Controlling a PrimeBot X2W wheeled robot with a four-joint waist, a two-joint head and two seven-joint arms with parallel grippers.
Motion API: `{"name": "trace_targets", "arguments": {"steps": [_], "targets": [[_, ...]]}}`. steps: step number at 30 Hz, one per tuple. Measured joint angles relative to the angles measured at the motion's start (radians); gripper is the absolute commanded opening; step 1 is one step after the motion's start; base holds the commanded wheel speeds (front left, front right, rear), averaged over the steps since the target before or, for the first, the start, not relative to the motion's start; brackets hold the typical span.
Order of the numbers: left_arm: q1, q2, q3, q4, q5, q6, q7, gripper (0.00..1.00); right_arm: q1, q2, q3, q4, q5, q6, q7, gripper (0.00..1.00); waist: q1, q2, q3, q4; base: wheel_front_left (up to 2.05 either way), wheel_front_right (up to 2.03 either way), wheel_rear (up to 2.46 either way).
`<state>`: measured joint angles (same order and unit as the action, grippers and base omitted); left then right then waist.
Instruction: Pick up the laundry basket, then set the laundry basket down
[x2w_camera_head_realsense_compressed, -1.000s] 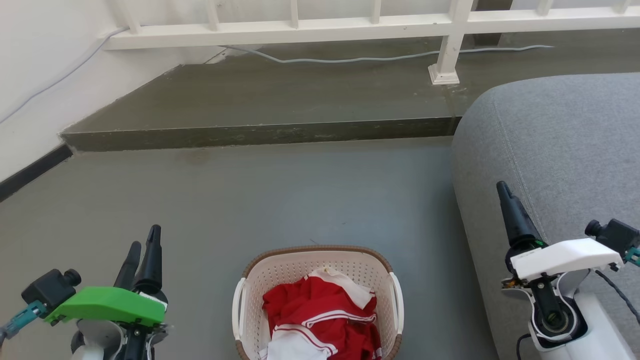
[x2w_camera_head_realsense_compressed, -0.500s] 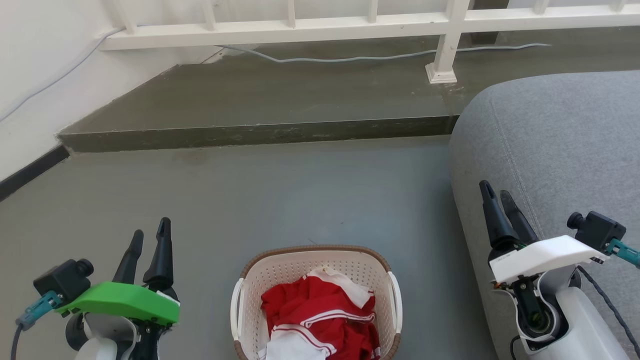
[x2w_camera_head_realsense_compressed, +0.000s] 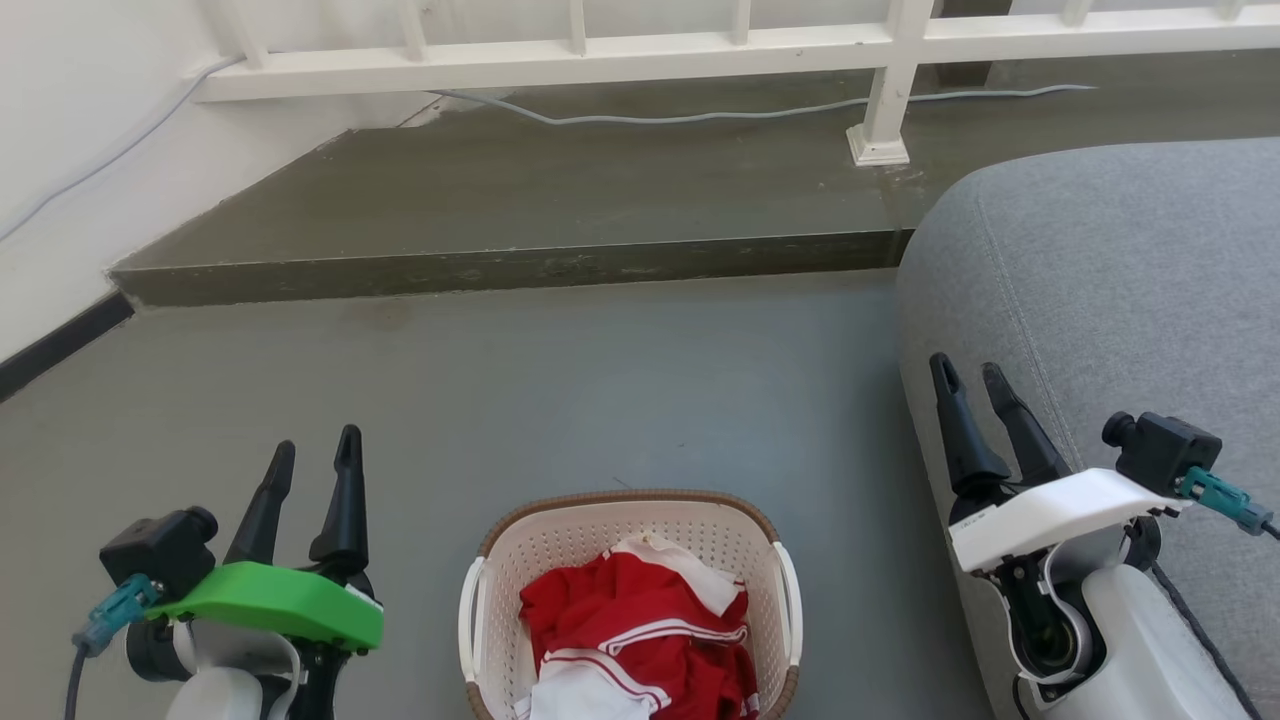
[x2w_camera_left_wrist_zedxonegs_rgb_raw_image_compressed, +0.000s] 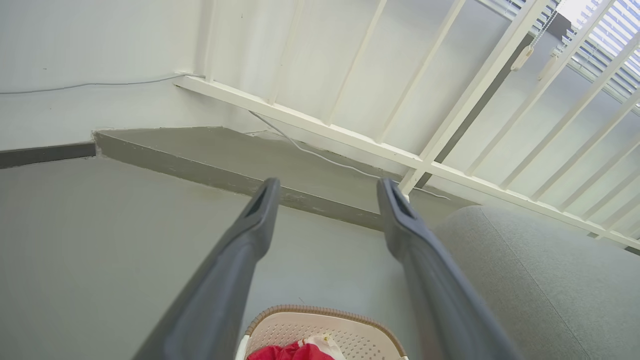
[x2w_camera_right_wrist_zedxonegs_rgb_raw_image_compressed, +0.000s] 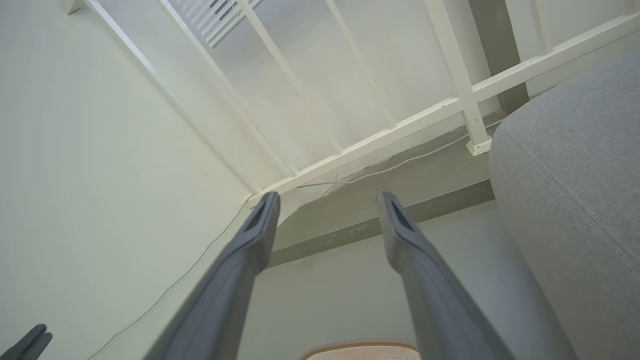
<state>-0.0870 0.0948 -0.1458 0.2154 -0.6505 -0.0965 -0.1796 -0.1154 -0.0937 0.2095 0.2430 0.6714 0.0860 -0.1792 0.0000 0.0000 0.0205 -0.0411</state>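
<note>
While parted and empty, left claw and right claw either side of the laundry basket.

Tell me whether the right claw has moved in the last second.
Yes. In the head view the right claw has shifted left, closer to the laundry basket, which has stayed put on the floor.

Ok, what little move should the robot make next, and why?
Probably bring the open left gripper and right gripper inward and down to the white side handles of the laundry basket. Both hover wide of it, touching nothing, while it sits on the floor.
</note>
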Motion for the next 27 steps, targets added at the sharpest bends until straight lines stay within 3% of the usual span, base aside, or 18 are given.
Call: {"name": "trace_targets", "arguments": {"steps": [20, 27], "targets": [[-0.012, -0.007, -0.023, -0.02, 0.261, -0.013, -0.072, 1.0, -0.017, 0.002, 0.05, -0.006, -0.251, 0.002, -0.07, 1.0, 0.0, 0.0, 0.003, -0.013, 0.0, 0.0, 0.0], [-0.014, -0.011, -0.021, -0.02, 0.267, -0.019, -0.072, 1.0, -0.02, 0.005, 0.04, -0.005, -0.253, 0.002, -0.071, 1.0, 0.0, 0.0, 0.001, -0.014, 0.0, 0.0, 0.0]]}}
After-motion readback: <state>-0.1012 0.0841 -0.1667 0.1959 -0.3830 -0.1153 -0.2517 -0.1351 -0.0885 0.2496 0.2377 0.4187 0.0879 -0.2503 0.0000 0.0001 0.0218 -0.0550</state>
